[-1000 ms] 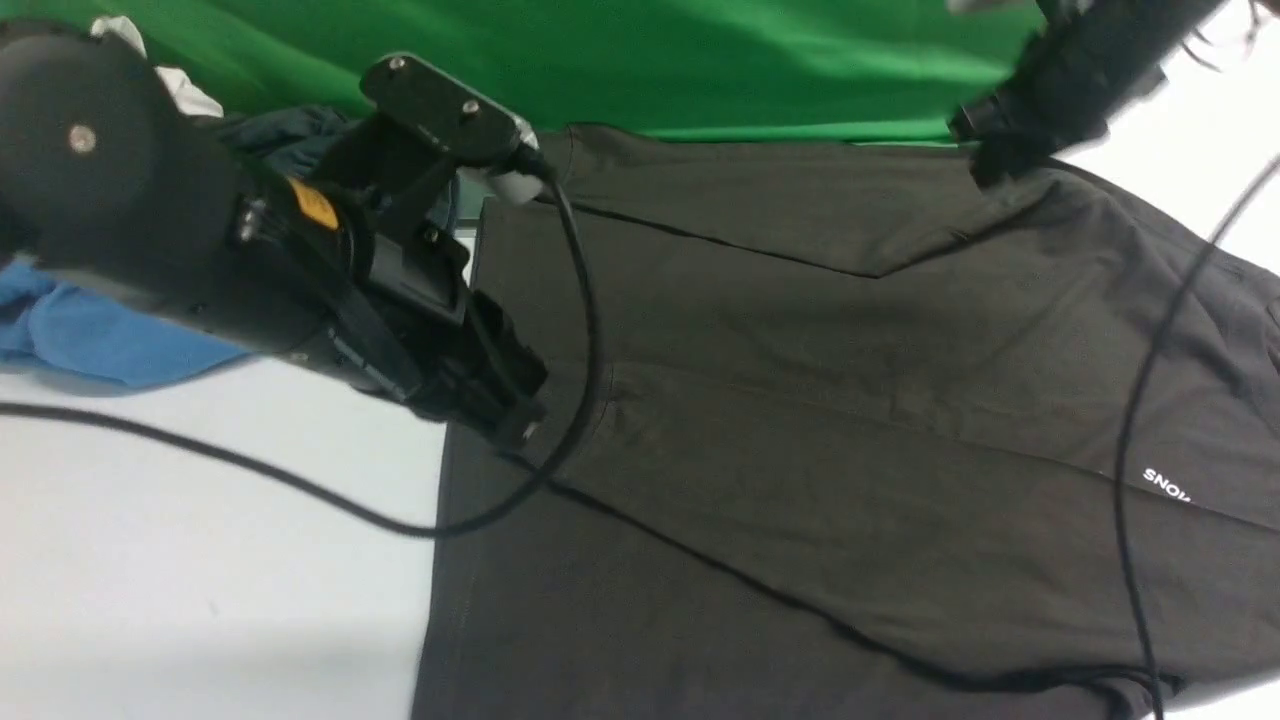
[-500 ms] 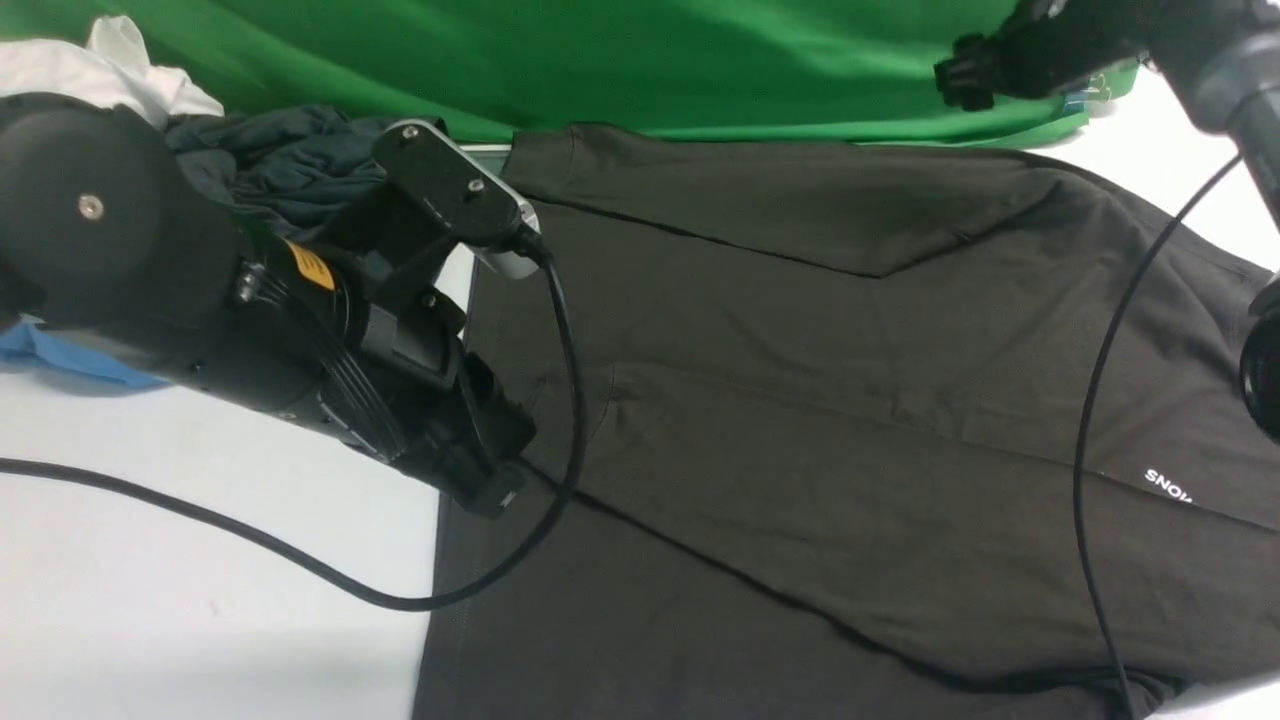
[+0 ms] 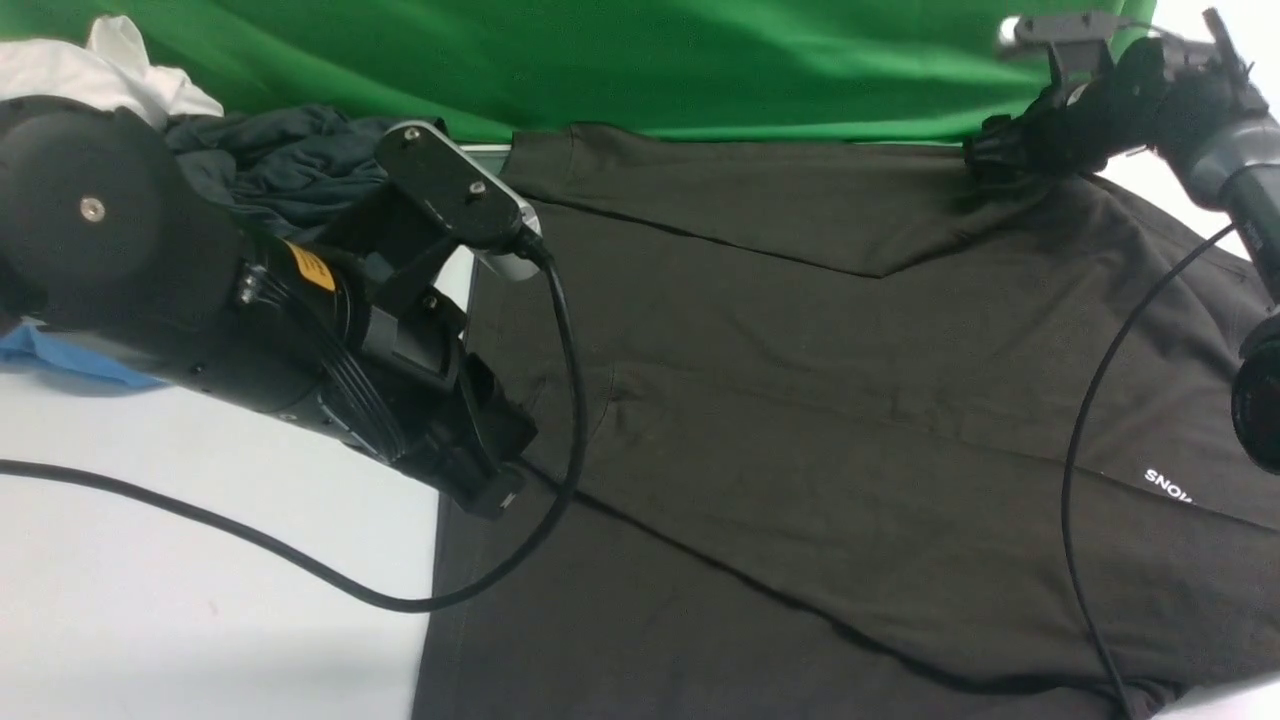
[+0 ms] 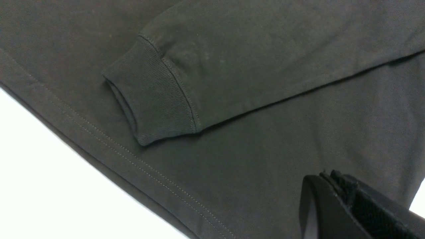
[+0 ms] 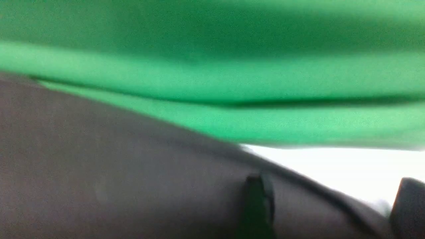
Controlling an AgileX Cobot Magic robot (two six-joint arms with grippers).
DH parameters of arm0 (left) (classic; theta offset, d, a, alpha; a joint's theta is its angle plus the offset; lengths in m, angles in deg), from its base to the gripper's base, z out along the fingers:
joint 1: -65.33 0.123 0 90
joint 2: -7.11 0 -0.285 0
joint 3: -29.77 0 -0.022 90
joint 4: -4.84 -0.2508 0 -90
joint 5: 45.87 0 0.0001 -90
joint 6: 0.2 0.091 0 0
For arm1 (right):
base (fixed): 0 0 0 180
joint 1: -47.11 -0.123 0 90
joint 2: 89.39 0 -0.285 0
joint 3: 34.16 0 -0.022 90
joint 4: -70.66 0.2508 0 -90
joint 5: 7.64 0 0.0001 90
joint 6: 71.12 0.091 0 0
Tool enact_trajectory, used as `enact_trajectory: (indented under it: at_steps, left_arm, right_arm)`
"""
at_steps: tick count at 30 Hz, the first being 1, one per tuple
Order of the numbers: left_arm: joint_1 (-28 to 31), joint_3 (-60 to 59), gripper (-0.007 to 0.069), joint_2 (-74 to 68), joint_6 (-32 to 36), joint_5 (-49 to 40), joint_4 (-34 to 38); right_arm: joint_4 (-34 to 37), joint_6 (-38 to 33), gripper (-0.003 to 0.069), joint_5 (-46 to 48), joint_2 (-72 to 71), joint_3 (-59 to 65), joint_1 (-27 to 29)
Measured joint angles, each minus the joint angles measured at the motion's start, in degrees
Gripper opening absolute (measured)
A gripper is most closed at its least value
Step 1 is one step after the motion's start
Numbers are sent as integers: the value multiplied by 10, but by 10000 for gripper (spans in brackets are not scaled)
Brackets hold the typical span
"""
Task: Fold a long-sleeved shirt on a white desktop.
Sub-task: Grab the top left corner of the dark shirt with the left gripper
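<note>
Both sleeves (image 3: 850, 470) lie folded over the long-sleeved shirt (image 3: 800, 330); body folds look undone. My right hand (image 3: 988, 160) gapes at one o'clock, my left hand (image 3: 497, 490) is closed, empty.

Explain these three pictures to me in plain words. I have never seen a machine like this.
This is a robot with two arms, each ending in a pair of fingers. The wide picture is taken from between the arms, looking forward; the other two come from cameras on the wrists. A dark long-sleeved shirt lies spread on the white desktop, sleeves folded across its body; the left wrist picture shows one cuff. Behind hangs a green cloth, with a dark teal garment, a blue garment and a white cloth piled at the far left. The left fingers are shut above the shirt's left edge, holding nothing. The right fingers stand open at the shirt's far right corner, gripping nothing.
</note>
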Motion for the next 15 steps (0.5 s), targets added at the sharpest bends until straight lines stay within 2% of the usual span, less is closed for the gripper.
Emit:
enact_trajectory:
  at_steps: [3, 8, 11, 15]
  left_arm:
    - [0, 0, 18, 0, 1, 0, 0]
    - [0, 0, 18, 0, 3, -10, 0]
    - [0, 0, 18, 0, 3, -15, 2]
    - [0, 0, 18, 0, 10, -15, 4]
  right_arm:
    - [14, -17, 510, 4, 0, -1, 0]
    - [36, -42, 411, 28, 0, -2, 0]
    - [53, -60, 311, 53, -1, -5, 0]
    - [63, -66, 113, 68, -3, -6, 0]
